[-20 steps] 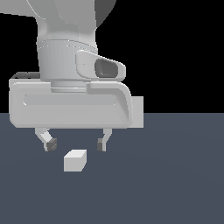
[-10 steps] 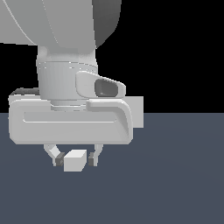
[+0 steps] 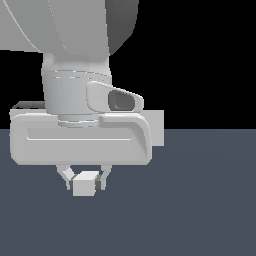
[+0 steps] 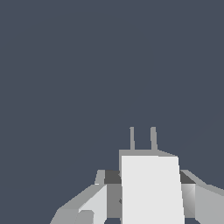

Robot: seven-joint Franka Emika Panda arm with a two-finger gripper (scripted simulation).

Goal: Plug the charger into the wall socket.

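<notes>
Wrist view shows first the charger (image 4: pixel 151 190), a plain off-white block that fills the lower part of the picture, with one gripper finger (image 4: pixel 114 192) pressed on each flank. Two thin prongs (image 4: pixel 142 139) stand out from its far end, straight and parallel, over the bare dark floor (image 4: pixel 87 65).

From the exterior view, the gripper (image 3: pixel 86 181) is narrow and is closed on the charger (image 3: pixel 84 186), which sits low, at or just above the floor (image 3: pixel 200 200); I cannot tell if it touches. Behind the big white hand body (image 3: pixel 80 142), a pale edge shows at the exterior view's right: this is probably the wall socket (image 3: pixel 157 128), mostly hidden, and its holes are not visible.

In my judgement the block is grasped and the carrying to the socket is what remains. To do it well, the grip should be firm so the block does not turn between the pads. It is better to lift a little, to bring the prongs level with the two holes and square to the plate, and only then to push straight forward, slowly. A small tilt could make the prongs hit the plate face.
</notes>
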